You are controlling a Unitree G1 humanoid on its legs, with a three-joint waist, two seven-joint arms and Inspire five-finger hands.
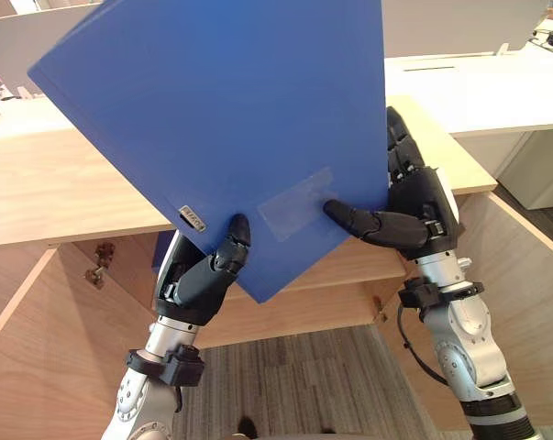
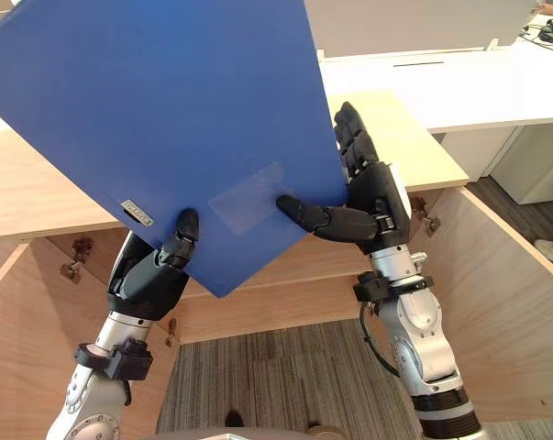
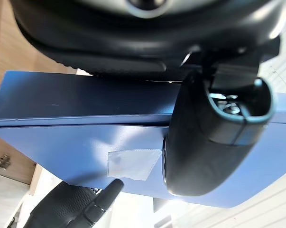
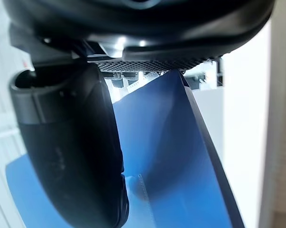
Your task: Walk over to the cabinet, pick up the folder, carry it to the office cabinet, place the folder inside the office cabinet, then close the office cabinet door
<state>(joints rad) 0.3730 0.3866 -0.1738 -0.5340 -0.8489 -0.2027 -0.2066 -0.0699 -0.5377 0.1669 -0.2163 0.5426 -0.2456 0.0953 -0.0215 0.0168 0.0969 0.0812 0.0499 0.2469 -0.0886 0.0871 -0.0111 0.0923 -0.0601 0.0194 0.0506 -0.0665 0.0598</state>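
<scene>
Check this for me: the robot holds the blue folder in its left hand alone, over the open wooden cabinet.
Yes: the left hand alone holds the blue folder. The left hand pinches one lower edge, the right hand is still open around the right side edge, thumbs on its front, as the left eye view shows. It is over the open wooden cabinet.

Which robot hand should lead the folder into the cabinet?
Probably right: right robot hand spans the blue folder's side edge, thumb across its face; left robot hand pinches near the bottom corner.
</scene>
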